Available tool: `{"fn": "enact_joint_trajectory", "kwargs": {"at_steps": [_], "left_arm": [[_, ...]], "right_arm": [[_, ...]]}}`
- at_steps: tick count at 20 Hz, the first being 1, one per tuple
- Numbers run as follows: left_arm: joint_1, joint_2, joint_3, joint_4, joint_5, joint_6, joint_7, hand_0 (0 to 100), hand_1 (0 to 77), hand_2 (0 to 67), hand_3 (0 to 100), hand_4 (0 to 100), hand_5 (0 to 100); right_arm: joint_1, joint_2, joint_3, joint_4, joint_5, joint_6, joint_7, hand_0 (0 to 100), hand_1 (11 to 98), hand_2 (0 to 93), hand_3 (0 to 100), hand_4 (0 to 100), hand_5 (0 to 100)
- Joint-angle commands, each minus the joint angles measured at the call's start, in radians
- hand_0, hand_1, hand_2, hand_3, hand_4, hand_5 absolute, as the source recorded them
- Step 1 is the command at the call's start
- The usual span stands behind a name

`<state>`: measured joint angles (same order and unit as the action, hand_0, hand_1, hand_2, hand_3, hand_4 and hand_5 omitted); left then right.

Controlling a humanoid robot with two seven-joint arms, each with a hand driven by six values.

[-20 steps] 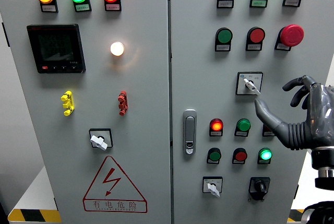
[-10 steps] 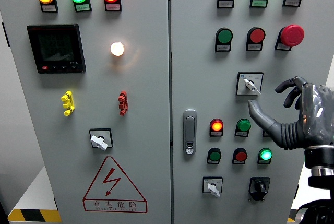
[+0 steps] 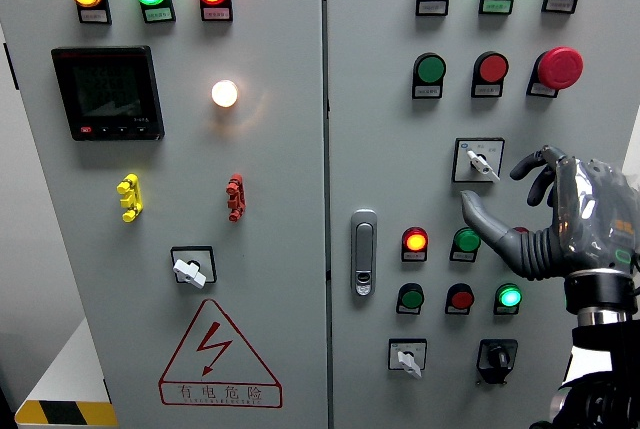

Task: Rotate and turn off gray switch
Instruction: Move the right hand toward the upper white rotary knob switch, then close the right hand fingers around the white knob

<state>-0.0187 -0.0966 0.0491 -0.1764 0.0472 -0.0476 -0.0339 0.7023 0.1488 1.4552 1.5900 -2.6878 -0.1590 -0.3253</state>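
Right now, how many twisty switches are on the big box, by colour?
Gray-handled switches: 3
Black-handled switch: 1
Total: 4

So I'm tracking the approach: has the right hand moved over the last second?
Yes. The right hand has shifted left, closing on the gray switch.

Right hand raised, fingers loosely spread

The right hand (image 3: 548, 217) comes up from the frame's 4 o'clock corner on an upright wrist. Its thumb points toward 10 o'clock; the other fingers (image 3: 530, 167) curl loosely toward 9 o'clock, gripping nothing.
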Motion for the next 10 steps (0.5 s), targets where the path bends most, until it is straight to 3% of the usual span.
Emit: {"fn": "enact_joint_trajectory", "kwargs": {"at_steps": [1, 10], "left_arm": [[-0.001, 0.0, 0.0, 0.0, -0.001, 0.0, 0.0, 0, 0.0, 10.1, 21, 12, 13], [0.0, 0.0, 0.0, 0.0, 0.0, 0.0, 0.0, 0, 0.0, 10.1, 21, 12, 13]], "right_arm": [[0.008, 0.0, -0.004, -0.013, 0.002, -0.001, 0.0, 0, 39.4, 58.2, 84, 83, 97], [0.037, 0.0, -0.016, -0.05, 0.028, -0.001, 0.005, 12, 37.6, 58.7, 84, 84, 96]]}}
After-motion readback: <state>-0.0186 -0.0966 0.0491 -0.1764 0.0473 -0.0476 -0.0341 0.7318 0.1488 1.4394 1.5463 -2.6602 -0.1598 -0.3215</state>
